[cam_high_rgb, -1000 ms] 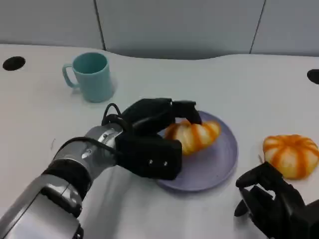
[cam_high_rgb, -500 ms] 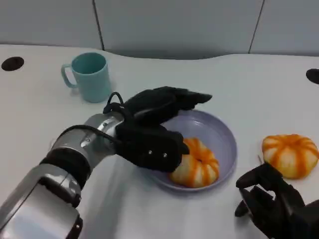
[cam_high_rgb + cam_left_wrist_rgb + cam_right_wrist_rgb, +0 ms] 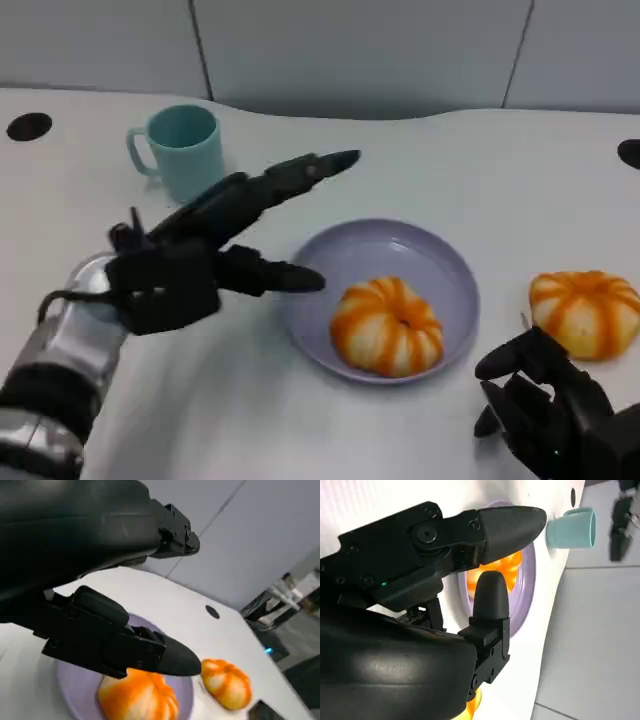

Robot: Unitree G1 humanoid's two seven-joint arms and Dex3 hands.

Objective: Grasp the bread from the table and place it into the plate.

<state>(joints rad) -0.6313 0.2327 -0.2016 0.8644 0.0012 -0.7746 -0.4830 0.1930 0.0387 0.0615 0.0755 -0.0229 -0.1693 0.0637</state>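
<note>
A striped orange bread [image 3: 387, 326] sits inside the lavender plate [image 3: 445, 262], toward its near rim, so that placement looks done. The robot's left hand [image 3: 200, 255] hangs just to the plate's left with fingers spread and nothing in its grasp (a teal mug [image 3: 183, 152] stands well beyond the plate, at its far left). A second bread [image 3: 586, 312] lies on the table off the plate's right, beside the right hand [image 3: 545, 405], whose curled fingers touch nothing.

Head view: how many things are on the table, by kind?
Bread: 2, one in the plate, one on the table
Plate: 1
Mug: 1
Total: 4
</note>
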